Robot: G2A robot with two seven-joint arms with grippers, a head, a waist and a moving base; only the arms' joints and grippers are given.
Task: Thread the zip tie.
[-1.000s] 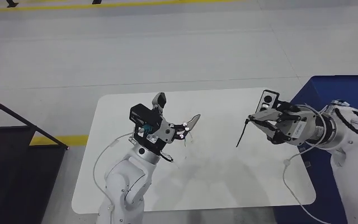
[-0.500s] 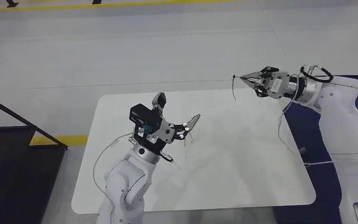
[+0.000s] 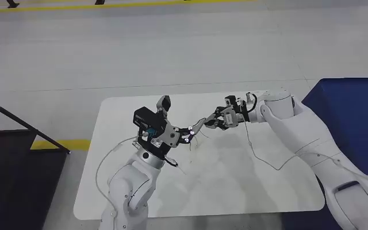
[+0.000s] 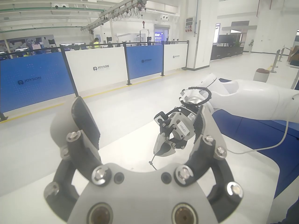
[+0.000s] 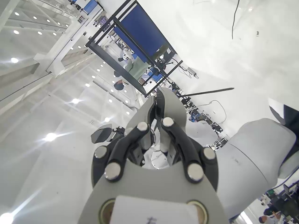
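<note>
In the left wrist view a thin black zip tie [image 4: 152,160] sticks out of my right gripper [image 4: 160,151], which is shut on it. Its free end hangs well above the white table [image 3: 259,190], between the spread fingers of my left gripper [image 4: 144,117]. From above, the left gripper [image 3: 182,112] stands open over the table's middle left, and the right gripper [image 3: 208,122] sits close beside its nearer finger [image 3: 199,123]. The right wrist view has the right gripper [image 5: 158,96] closed tip to tip; the tie shows there as a thin dark strip.
A thin pale cable [image 3: 264,161] trails from the right arm across the table. A blue panel [image 3: 339,98] stands off the table's right edge and a black rail [image 3: 34,129] off its left. Table surface lies bare in front of both arms.
The right arm carried the zip tie from the table's right side, up past the far edge, then in to the left gripper. The left arm stayed still and open.
</note>
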